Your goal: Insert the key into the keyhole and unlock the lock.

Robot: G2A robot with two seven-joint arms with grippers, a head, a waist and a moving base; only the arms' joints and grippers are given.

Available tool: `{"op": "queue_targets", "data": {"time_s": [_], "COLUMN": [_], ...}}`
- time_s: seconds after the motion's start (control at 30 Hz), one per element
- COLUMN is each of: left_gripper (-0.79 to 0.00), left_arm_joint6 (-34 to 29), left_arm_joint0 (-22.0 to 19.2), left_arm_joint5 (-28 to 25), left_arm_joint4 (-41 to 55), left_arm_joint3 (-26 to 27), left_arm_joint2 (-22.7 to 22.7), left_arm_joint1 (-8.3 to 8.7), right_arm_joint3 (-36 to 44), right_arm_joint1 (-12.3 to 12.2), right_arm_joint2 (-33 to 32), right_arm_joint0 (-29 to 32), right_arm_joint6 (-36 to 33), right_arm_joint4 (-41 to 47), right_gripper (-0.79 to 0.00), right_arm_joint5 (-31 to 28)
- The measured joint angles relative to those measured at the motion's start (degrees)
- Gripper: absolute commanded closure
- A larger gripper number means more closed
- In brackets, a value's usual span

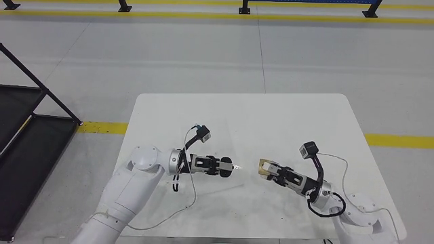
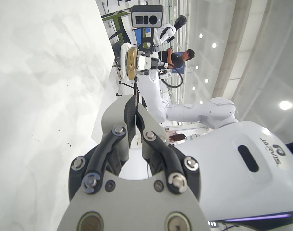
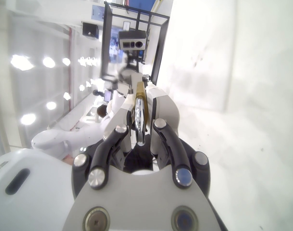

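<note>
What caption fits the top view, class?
Over a white rectangular table, left jaws hold a small metal key facing the brass padlock in right jaws.

Left arm comes in from 7 o'clock, left gripper [image 1: 229, 168] pointing to 3 o'clock, fingers pinched tight on the key [image 2: 136, 96]. Right arm comes in from 5 o'clock, right gripper [image 1: 270, 170] pointing to 10 o'clock, clamped on the lock [image 3: 139, 91]. Gripper tips face each other, near but apart.
</note>
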State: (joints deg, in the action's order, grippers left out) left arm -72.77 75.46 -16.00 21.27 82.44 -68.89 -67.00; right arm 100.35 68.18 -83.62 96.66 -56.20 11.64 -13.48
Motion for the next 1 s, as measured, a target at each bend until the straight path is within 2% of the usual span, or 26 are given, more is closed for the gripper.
{"op": "queue_targets", "data": {"time_s": [0.47,0.7,1.0], "left_gripper": [0.0,0.0,0.0], "left_arm_joint6": [1.0,5.3,7.5], "left_arm_joint0": [0.0,0.9,0.0], "left_arm_joint5": [-0.5,-5.4,-7.6], "left_arm_joint4": [-0.4,0.9,-1.7], "left_arm_joint3": [-0.1,-0.3,-1.0], "left_arm_joint2": [0.5,3.0,4.3], "left_arm_joint1": [-0.03,-0.51,-0.44], "right_arm_joint3": [-0.2,-1.0,-0.8], "right_arm_joint1": [-0.1,-0.2,-0.6], "right_arm_joint2": [0.4,1.8,2.2], "right_arm_joint0": [-0.3,-0.3,0.0], "right_arm_joint6": [0.1,1.4,0.9], "right_arm_joint4": [0.3,2.5,3.2], "right_gripper": [0.0,0.0,0.0], "right_arm_joint5": [-0.3,-0.2,-1.6]}}
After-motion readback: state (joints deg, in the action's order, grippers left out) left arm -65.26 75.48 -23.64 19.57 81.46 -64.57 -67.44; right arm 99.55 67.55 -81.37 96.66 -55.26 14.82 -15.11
